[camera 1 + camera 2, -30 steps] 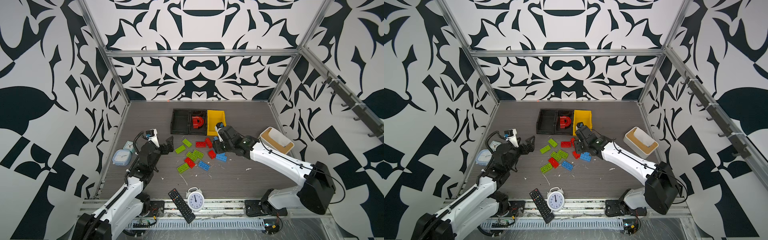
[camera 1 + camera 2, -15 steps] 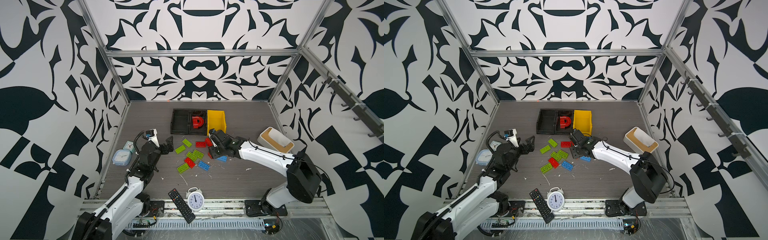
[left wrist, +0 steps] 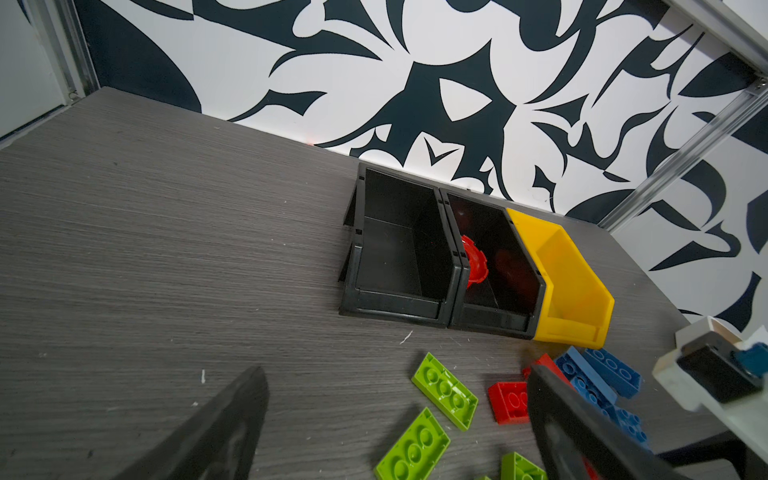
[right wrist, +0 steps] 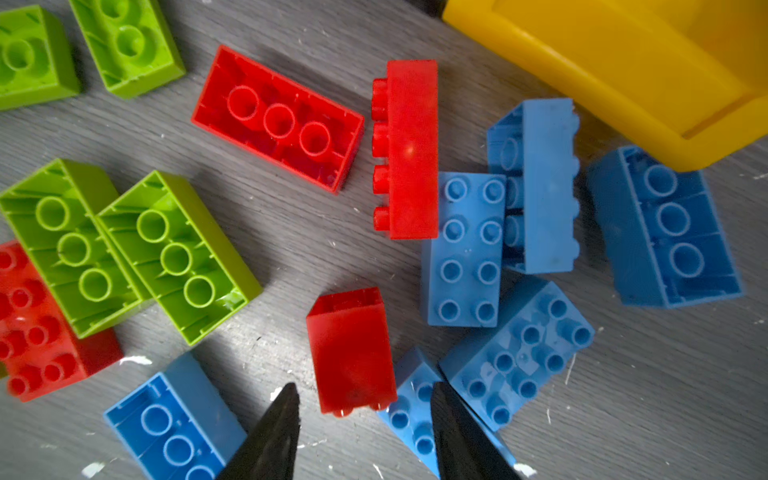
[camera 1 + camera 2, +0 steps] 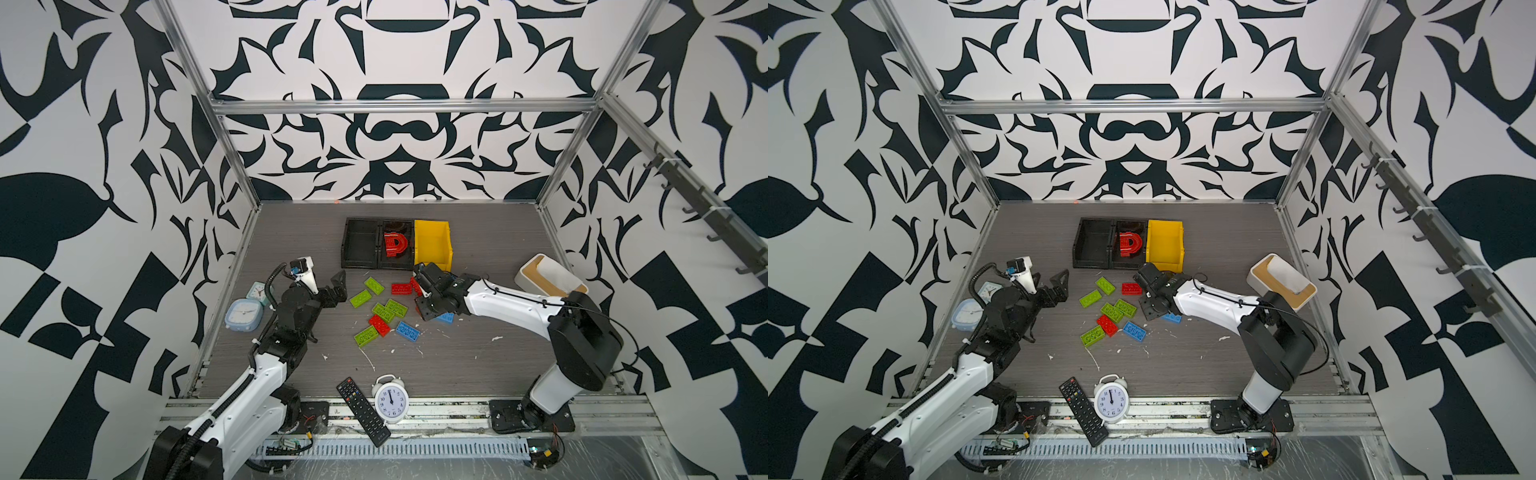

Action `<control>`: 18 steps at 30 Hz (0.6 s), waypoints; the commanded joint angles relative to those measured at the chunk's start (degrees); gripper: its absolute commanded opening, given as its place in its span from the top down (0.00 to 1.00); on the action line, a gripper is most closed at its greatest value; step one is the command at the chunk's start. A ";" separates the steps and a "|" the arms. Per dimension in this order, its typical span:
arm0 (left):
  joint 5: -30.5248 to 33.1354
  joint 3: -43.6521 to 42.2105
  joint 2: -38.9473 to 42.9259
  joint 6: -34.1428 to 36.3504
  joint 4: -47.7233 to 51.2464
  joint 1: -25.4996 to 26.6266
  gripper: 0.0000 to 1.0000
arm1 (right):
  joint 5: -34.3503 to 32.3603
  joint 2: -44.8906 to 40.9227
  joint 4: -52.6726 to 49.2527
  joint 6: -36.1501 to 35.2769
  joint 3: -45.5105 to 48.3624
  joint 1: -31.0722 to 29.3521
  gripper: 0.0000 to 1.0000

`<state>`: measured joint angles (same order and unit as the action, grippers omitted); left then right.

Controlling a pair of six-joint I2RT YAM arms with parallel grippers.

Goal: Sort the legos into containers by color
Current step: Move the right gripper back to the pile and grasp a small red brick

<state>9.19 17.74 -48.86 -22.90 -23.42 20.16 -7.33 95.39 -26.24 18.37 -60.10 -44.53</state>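
Red lego (image 4: pixel 349 345) by right tool (image 4: pixel 365 386) — white clock (image 5: pixel 1111 401) numbered, seemingly to twelve.

Left arm (image 5: pixel 249 395) rises from its base at 7 o'clock, elbow bent, wrist aimed toward 2 o'clock. Left gripper (image 3: pixel 397 374): jaws spread wide, nothing between them held. Right arm (image 5: pixel 511 305) folds at its elbow near 4 o'clock, white forearm stretched low toward 10 o'clock. Right gripper (image 4: pixel 363 388) points downward, jaws partly apart, clamping nothing.
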 commanded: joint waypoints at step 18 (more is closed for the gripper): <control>0.57 -0.58 0.52 0.17 -1.28 -0.21 0.00 | -0.38 6.44 -0.54 -1.48 -4.97 -0.81 0.63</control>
<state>9.23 17.74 -48.86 -22.87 -23.79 20.16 -7.86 102.59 -26.37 16.67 -63.55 -44.88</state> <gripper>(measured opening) 0.996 0.383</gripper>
